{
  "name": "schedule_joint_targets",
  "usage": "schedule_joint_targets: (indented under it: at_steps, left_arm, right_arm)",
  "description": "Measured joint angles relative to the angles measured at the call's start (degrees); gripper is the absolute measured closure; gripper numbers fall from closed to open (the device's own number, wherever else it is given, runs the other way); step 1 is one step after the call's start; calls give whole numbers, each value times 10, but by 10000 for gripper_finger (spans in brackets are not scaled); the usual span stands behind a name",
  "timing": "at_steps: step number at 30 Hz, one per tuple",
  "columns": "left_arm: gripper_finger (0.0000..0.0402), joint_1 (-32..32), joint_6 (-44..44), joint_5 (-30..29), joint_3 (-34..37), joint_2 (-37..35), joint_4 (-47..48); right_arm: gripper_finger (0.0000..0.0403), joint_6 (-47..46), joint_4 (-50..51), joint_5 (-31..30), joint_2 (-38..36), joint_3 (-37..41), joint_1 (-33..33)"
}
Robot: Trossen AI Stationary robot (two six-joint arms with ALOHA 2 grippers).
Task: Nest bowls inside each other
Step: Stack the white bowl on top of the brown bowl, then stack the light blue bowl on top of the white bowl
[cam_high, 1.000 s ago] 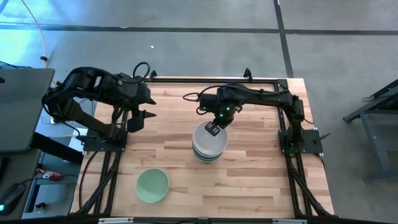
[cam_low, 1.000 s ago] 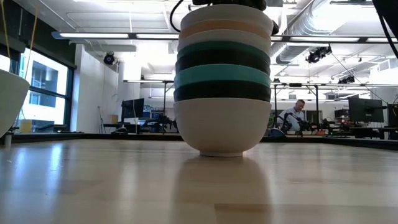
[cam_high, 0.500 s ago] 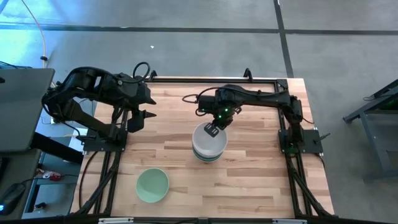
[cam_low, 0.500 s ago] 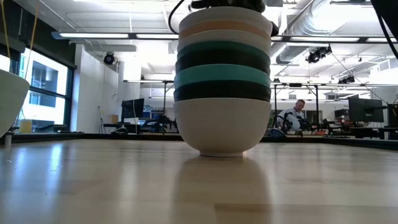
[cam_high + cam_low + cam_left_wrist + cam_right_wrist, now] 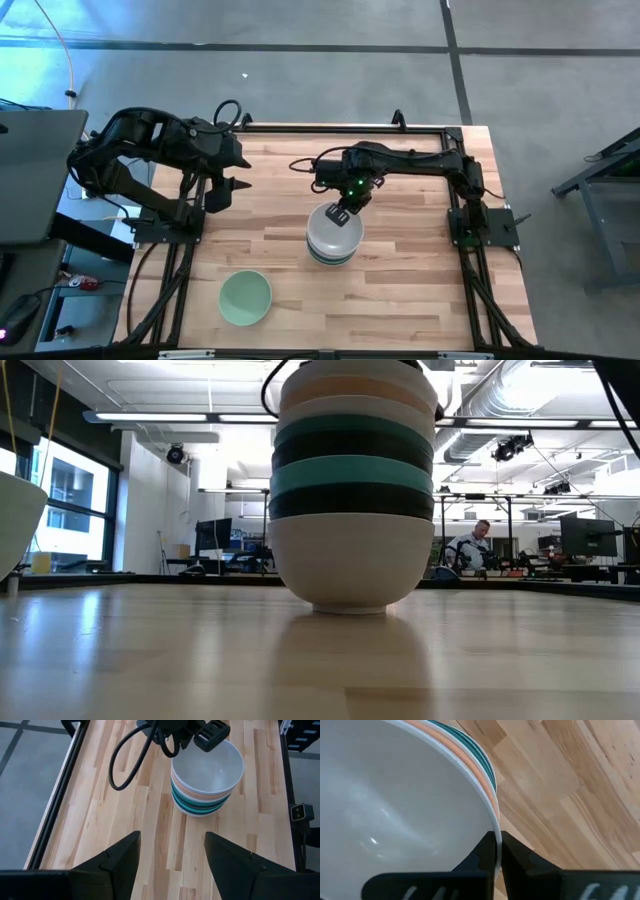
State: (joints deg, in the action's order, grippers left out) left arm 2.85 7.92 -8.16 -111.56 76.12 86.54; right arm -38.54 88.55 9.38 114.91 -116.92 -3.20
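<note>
— Right gripper (image 5: pixel 343 213): where is it, and what does it hold?

— Its arm reaches across from the table's right side and bends down over the stack of nested smooth round bowls (image 5: pixel 334 236) at mid-table. In the right wrist view its two dark fingers (image 5: pixel 485 854) are nearly closed on the rim of the topmost white bowl (image 5: pixel 395 800), one inside, one outside.

— And the stack itself?

— It stands on the light wooden table (image 5: pixel 400 290). From the low view, a white bowl at the bottom, then black, teal, dark green, white, peach bands above (image 5: pixel 352 480); the top is cut off by the picture edge.

— The other arm?

— Left gripper (image 5: pixel 222 188) hangs over the table's left part, fingers spread apart and empty. A mint green round bowl (image 5: pixel 245 297) sits alone near the front edge, well apart from both grippers; the low view shows only its edge.
</note>
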Motion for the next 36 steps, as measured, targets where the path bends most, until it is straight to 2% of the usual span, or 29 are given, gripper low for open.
schedule_joint_targets:
  at_steps: [11,19,27,32,36]
  left_arm:
    - [190,0,0,0,0,0,0]
    - [190,0,5,12,15,-1,5]
    - [190,0,-21,109,117,0,24]
    - [190,-3,-30,185,211,0,15]
    - [190,-26,-19,234,288,0,-39]
  right_arm:
    - [315,0,-13,-8,-22,0,0]
    - [279,14,-28,8,-33,0,0]
    - [254,51,-30,-51,-69,-68,1]
    - [242,127,-33,-104,-91,-134,20]
    - [242,196,-46,-144,-112,-178,41]
